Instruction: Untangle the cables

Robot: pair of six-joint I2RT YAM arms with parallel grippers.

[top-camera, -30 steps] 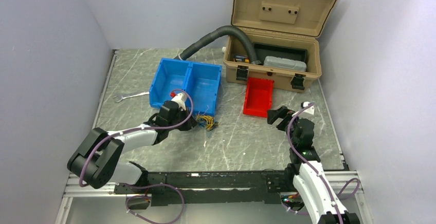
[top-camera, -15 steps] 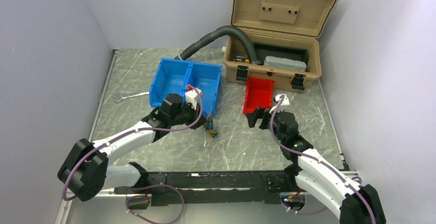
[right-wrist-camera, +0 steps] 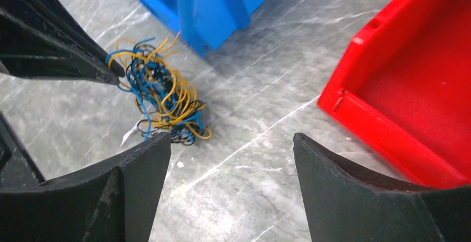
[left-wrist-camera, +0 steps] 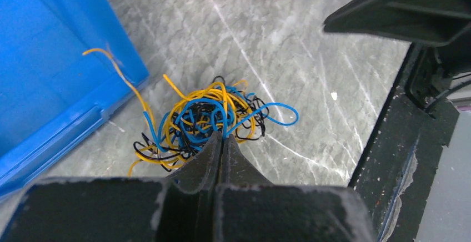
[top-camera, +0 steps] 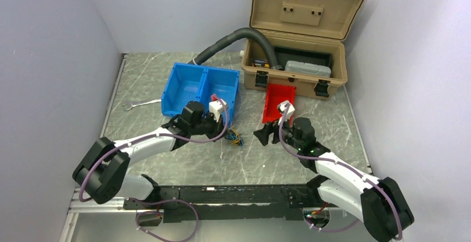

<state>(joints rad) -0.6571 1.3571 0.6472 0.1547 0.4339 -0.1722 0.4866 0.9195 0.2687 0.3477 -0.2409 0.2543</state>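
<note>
- Tan toolbox [top-camera: 297, 81], lid up, stands at the table's far edge; a grey case [top-camera: 307, 68] lies inside and a grey hose [top-camera: 230, 35] runs into it.
- Blue bin [top-camera: 191, 86] and red bin [top-camera: 272, 100] sit just nearer than the toolbox.
- Cables [left-wrist-camera: 205, 114] are mid-table, by the blue bin's near corner, pinched in the left gripper [left-wrist-camera: 221, 139]'s pressed-together fingers.
- Right gripper [right-wrist-camera: 232, 139] has its fingers spread, near the tangle.

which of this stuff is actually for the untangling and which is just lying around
For the job:
- cables, one tangled bunch pinched in the shut left jaws
- open right jaws close by

Just lying about:
- blue bin
- red bin
- wrench
- tan toolbox
- grey corrugated hose
</note>
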